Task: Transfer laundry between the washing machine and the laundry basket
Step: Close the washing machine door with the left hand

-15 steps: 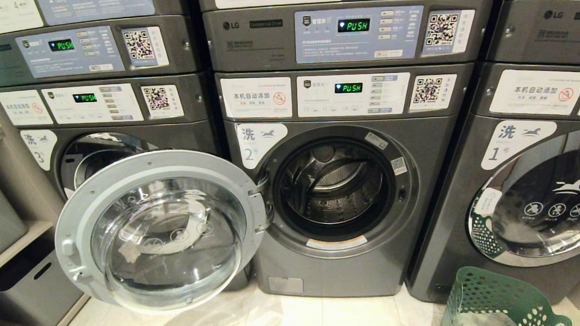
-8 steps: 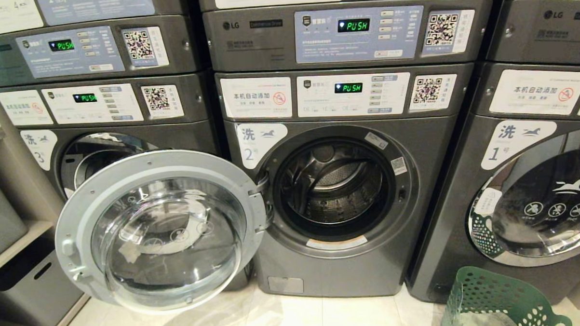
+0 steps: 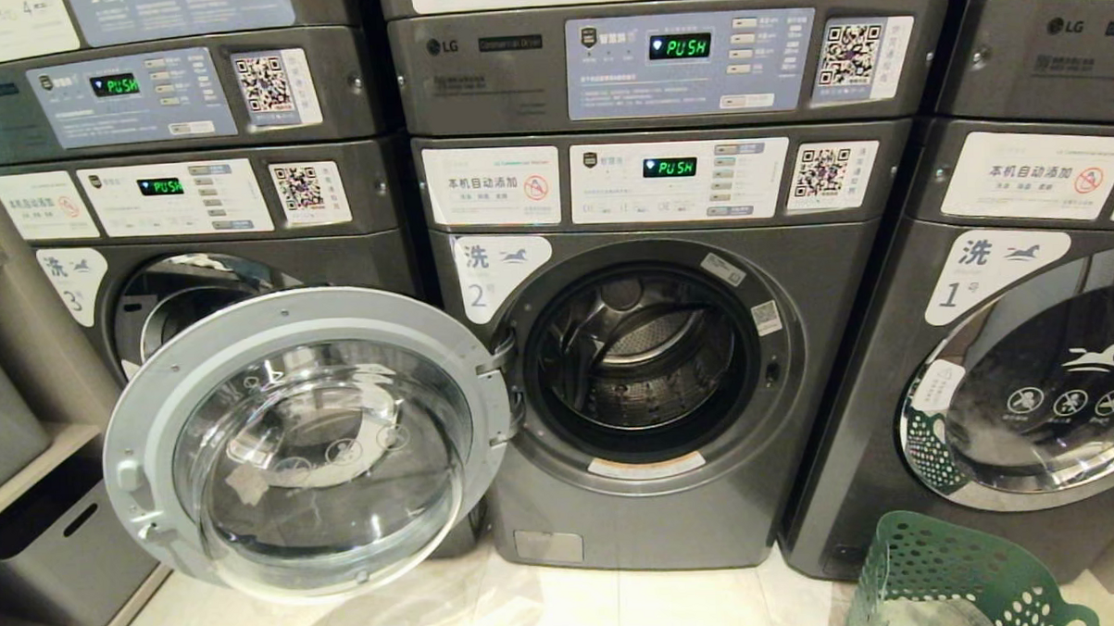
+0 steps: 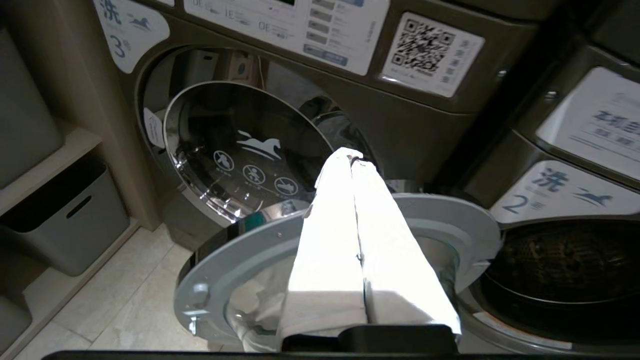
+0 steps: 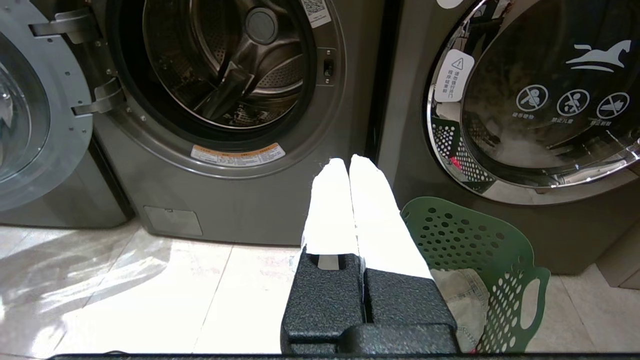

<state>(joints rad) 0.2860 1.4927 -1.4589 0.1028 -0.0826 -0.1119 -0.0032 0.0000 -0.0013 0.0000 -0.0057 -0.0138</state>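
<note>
Head view, risk: swinging wide, the open door point(image 3: 307, 442) of the washing machine point(image 3: 651, 365) blocks the approach from the left, liable to catch an arm reaching for the drum
Head view, drum point(image 3: 647, 361): showing bare metal, no garment visible inside
Head view, laundry basket point(image 3: 955, 572): standing on the floor right of the machine, partly cut off by the frame edge
Left wrist view, left gripper point(image 4: 351, 160): fingers pressed together, empty, raised above the door point(image 4: 345, 250), close enough to knock its rim on a careless descent
Left wrist view, neighbour numbered 3 point(image 4: 240, 145): door closed, easily mistaken for the target
Right wrist view, right gripper point(image 5: 349, 162): fingers together, empty, held out nearly level, short of and above the laundry basket point(image 5: 475, 255)
Right wrist view, basket contents: beige laundry point(image 5: 462, 300) lying inside; thin fabric likely to slip from a shallow pinch or snag on the perforations
</note>
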